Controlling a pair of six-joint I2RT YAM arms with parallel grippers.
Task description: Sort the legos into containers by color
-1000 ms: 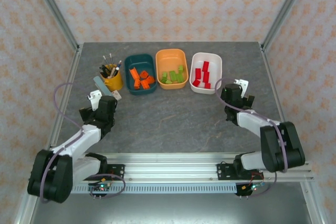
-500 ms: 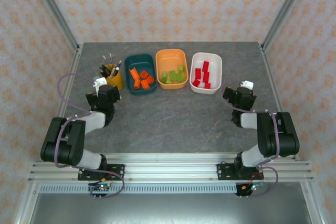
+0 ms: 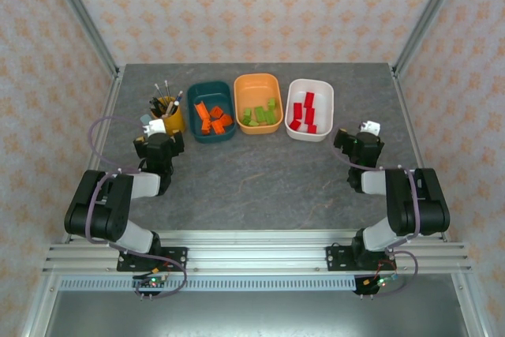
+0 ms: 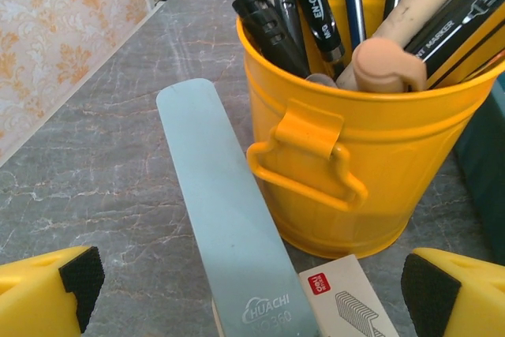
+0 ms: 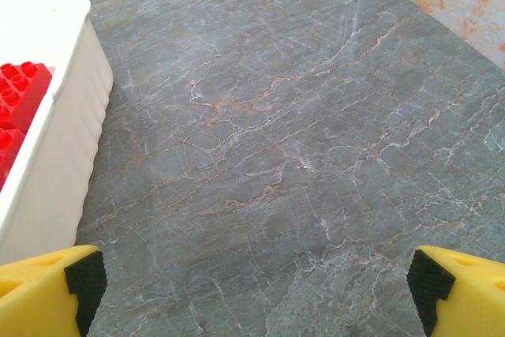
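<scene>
Left hand (image 4: 254, 293) gapes empty near the yellow pen cup (image 4: 379, 163); right hand (image 5: 256, 282) gapes empty beside the white bin (image 5: 71, 116) of red legos (image 5: 20, 92).

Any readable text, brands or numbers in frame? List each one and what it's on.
"HUACHI": on the flat grey-blue bar, near its lower end; the digits beneath it read "360".
"EN·GEL": on the black pen in the yellow cup.
"...NT MARKER": on the dark marker; the start of the text is hidden.
Red logo on the white box: "deli".
</scene>
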